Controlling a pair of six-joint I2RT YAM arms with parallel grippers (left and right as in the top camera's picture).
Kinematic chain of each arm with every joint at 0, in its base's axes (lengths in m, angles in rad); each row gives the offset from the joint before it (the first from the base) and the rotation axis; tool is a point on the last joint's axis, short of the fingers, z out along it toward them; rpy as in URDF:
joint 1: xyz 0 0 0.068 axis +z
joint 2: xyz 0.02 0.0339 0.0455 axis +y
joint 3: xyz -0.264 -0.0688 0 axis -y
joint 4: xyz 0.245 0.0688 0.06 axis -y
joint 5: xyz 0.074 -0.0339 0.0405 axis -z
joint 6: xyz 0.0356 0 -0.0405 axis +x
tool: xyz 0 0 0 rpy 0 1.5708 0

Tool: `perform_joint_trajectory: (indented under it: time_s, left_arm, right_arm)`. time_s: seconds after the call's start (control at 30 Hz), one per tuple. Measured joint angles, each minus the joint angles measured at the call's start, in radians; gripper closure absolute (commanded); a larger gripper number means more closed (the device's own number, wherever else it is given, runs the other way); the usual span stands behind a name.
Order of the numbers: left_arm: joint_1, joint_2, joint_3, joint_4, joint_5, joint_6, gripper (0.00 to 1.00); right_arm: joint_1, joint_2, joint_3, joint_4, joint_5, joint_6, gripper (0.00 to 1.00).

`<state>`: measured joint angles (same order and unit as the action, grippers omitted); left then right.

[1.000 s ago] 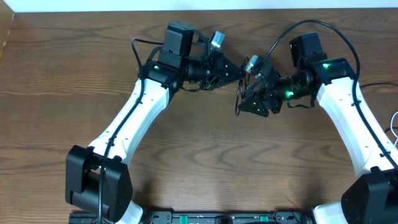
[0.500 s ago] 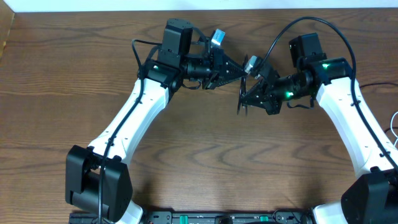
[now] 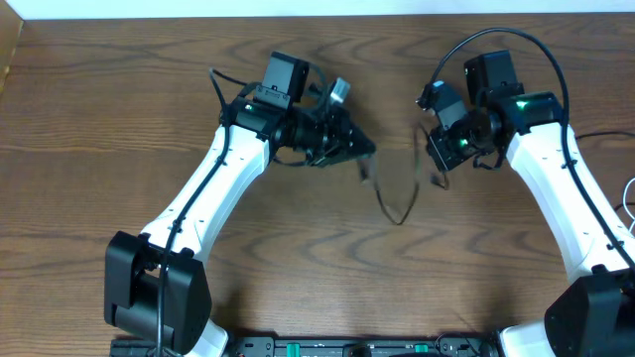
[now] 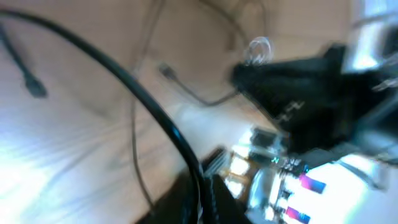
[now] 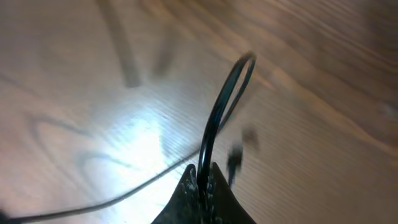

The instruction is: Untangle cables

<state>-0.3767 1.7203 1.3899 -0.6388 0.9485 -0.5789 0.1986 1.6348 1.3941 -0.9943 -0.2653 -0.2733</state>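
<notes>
A thin black cable (image 3: pixel 397 216) sags in a slack loop over the wooden table (image 3: pixel 298 258) between my two grippers, blurred by motion. My left gripper (image 3: pixel 363 152) is shut on one black cable, which in the left wrist view runs as a dark strand (image 4: pixel 143 99) down into the closed fingers (image 4: pixel 202 193). My right gripper (image 3: pixel 437 164) is shut on a black cable too; in the right wrist view it rises as a narrow loop (image 5: pixel 217 112) out of the pinched jaws (image 5: pixel 204 177). A small plug (image 5: pixel 235 162) dangles beside them.
The cable in the right gripper runs left through the air to the left gripper. A thin cord with a plug end (image 4: pixel 166 70) hangs from the right gripper, ahead of the left gripper. A thin white cord (image 3: pixel 628 198) shows at the table's right edge.
The two grippers, close together a second ago, have drawn apart: left back to the left, right up and to the right. The right jaws have shut. The cable now hangs between them.
</notes>
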Motion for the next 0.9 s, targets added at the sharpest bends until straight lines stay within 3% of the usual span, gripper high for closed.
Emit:
perform_joint_trajectory:
  time_s: [0.23,0.57,0.7,0.9]
  left_arm:
    - [0.0,0.0,0.0,-0.167,-0.194,0.103,0.92]
    - [0.0,0.0,0.0,-0.333,-0.549,0.142,0.92]
    - [0.0,0.0,0.0,-0.292,-0.535,0.146,0.92]
    - [0.0,0.0,0.0,-0.197,-0.324,0.236,0.92]
  right_arm:
    - [-0.033,0.0,0.0,0.044,0.074,0.127,0.99]
    - [-0.106,0.0,0.0,0.036,0.264,0.331,0.99]
    - [-0.126,0.0,0.0,0.027,0.289,0.354,0.99]
    - [-0.144,0.0,0.0,0.024,0.352,0.463,0.99]
